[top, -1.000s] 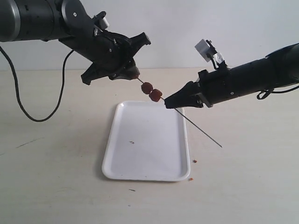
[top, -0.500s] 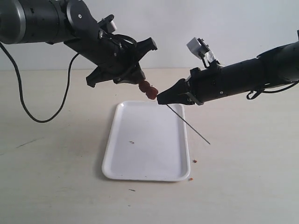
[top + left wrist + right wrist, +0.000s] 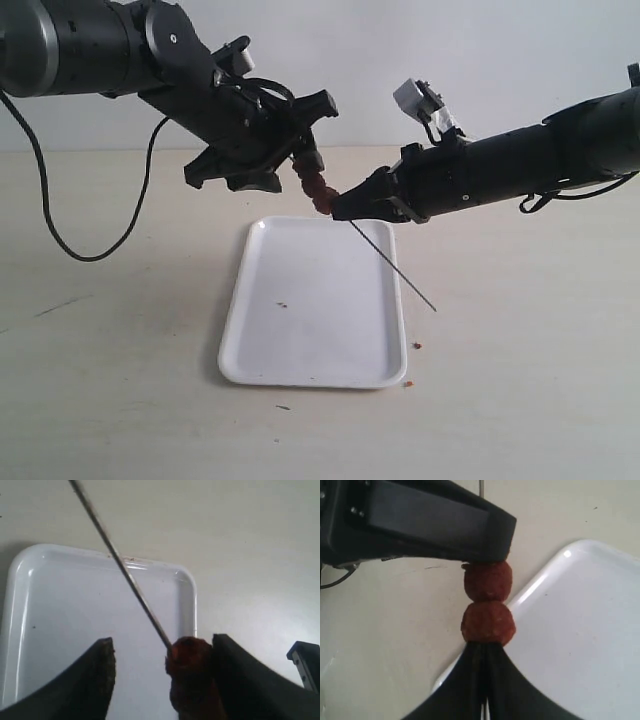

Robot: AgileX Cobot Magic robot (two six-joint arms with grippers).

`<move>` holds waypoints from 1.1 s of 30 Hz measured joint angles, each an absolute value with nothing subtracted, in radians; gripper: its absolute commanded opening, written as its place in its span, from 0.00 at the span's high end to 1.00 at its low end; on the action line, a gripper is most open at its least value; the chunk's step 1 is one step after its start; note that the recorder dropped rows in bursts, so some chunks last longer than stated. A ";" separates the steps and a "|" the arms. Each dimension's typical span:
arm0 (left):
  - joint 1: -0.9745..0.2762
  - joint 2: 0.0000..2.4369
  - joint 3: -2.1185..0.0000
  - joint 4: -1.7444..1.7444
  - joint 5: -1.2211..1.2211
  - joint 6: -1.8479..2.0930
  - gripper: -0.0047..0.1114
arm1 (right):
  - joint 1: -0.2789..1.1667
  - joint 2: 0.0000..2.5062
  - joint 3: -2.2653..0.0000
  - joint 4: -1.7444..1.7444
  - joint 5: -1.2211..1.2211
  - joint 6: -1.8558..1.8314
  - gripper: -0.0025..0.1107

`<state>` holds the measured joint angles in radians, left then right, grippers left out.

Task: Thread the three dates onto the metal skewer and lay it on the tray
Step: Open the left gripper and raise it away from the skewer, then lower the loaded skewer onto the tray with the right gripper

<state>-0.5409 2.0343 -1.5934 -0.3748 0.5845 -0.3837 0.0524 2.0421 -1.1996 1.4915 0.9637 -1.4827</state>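
Observation:
Three dark reddish dates (image 3: 312, 185) sit packed together on the thin metal skewer (image 3: 400, 270), held in the air above the far end of the white tray (image 3: 300, 340). My right gripper (image 3: 340, 210) is shut on the skewer just behind the lowest date (image 3: 487, 622), and the rod's free end slants down over the tray's right rim. My left gripper (image 3: 297, 145) is open at the top of the row. One date (image 3: 190, 660) rests against one of its fingers (image 3: 240, 680), and the skewer (image 3: 115, 555) runs out past it. The right wrist view shows two dates; the left finger (image 3: 435, 520) hides the third.
Small brown crumbs (image 3: 417, 345) lie on the table beside the tray's right near corner, with a few specks on the tray. A black cable (image 3: 60, 240) loops over the table at the left. Both arms hang over the tray's far end.
My right gripper has moved left with the skewer, pushing the two spaced dates up against the one at my left gripper. The skewer's free end moved left with it.

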 measured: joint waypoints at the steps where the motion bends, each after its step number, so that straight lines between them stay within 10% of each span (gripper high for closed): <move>1: -0.541 2.034 -1.593 -0.375 0.585 -0.383 0.45 | 0.052 2.042 -1.200 1.492 0.964 -1.483 0.98; 14: -0.499 1.969 -1.593 -0.166 0.529 -0.377 0.49 | 0.055 2.042 -1.194 1.501 0.890 -1.344 0.98; 23: -0.499 1.922 -1.593 -0.051 0.543 -0.300 0.96 | 0.055 2.042 -1.103 1.581 0.797 -1.333 0.98; 33: -0.499 1.918 -1.593 -0.028 0.487 -0.257 0.96 | 0.145 2.042 -0.960 1.726 0.659 -1.318 0.98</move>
